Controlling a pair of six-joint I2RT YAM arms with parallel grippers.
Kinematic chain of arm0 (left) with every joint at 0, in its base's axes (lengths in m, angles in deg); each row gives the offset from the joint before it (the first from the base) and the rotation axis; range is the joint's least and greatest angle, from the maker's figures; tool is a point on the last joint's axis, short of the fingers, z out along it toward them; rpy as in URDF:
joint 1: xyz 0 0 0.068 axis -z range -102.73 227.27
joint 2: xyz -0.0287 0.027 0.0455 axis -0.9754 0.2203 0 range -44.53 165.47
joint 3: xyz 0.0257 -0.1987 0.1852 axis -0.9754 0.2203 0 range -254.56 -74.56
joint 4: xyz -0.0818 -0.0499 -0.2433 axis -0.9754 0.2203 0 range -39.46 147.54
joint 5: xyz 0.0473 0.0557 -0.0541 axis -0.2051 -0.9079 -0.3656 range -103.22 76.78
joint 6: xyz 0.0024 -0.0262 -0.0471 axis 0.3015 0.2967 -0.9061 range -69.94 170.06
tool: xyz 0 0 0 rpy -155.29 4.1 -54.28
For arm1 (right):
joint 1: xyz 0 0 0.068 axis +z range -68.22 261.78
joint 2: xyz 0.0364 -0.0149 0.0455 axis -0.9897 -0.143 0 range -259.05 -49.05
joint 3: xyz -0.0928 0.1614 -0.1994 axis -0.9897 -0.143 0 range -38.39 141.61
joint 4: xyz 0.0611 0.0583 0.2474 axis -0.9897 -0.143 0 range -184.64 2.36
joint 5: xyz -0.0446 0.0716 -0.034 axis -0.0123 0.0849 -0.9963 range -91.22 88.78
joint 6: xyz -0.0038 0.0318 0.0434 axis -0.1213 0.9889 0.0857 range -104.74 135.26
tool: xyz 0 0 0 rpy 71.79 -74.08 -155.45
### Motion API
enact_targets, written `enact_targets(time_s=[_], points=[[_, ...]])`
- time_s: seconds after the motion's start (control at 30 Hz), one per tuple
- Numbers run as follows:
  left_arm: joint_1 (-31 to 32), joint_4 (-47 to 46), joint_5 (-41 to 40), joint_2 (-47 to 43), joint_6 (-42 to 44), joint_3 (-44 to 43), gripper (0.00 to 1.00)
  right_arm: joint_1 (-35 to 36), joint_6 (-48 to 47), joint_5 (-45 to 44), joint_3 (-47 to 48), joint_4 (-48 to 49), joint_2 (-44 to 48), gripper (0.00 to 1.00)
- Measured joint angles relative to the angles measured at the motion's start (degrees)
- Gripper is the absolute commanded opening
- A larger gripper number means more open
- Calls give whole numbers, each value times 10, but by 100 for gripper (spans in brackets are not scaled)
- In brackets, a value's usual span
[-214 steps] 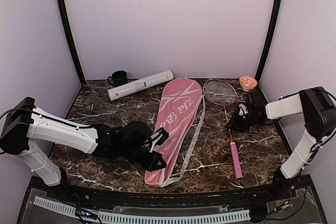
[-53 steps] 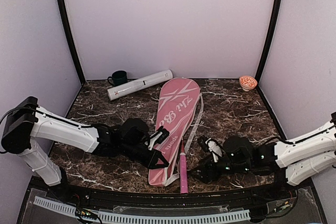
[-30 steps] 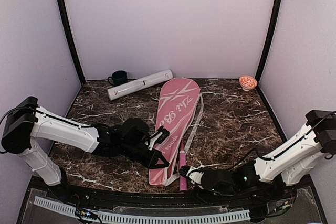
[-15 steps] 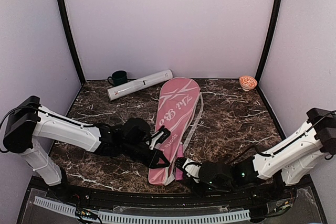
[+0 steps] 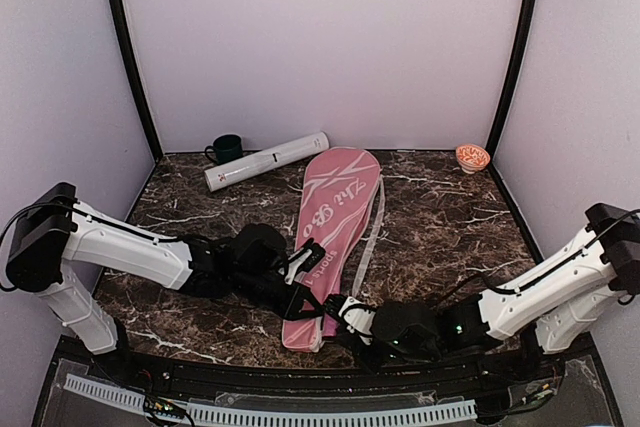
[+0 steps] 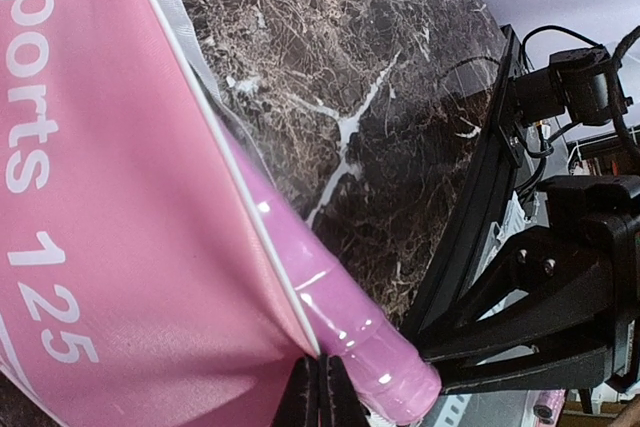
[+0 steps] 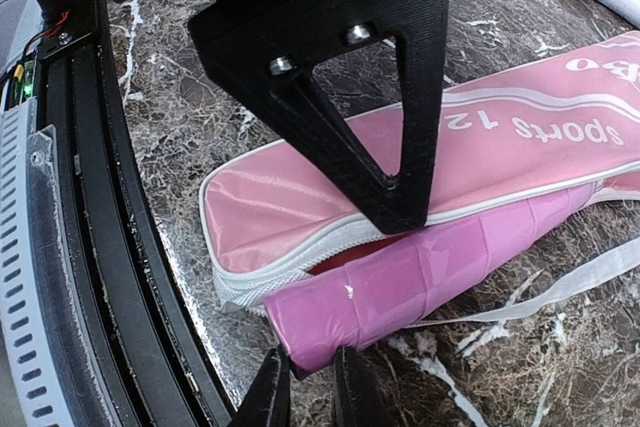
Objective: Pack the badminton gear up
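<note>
The pink bag (image 5: 335, 217) with white lettering lies lengthwise in mid table, its open end near me. My left gripper (image 5: 312, 303) is shut on the bag's white-piped edge (image 6: 262, 247) and holds it up. A racket's pink handle (image 7: 430, 267) sticks out of the opening; its red frame is hidden inside the bag (image 7: 400, 157). My right gripper (image 7: 305, 384) is partly open against the butt of the handle, which also shows in the left wrist view (image 6: 345, 322). The long white tube (image 5: 267, 161) lies at the back left. No shuttlecock or second racket shows.
A dark green mug (image 5: 226, 148) stands at the back left by the tube. A small orange patterned bowl (image 5: 472, 157) sits at the back right corner. The bag's white strap (image 5: 372, 232) trails along its right side. The black table rim (image 7: 120, 277) runs close by my right gripper.
The racket, once beside the bag at the right, is now inside it. Over the last second my right gripper moved left and pushed the handle in; the left gripper stayed on the bag's edge.
</note>
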Motion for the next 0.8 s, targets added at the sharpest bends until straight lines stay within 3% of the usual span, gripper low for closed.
enact_targets(time_s=[0.4,0.8], points=[[0,-6,-3,-2,11,0,0,-5,12,-3,-35,-12,100,11],[0,-5,2,-2,13,-5,0,-6,30,2,3,12,-27,6]])
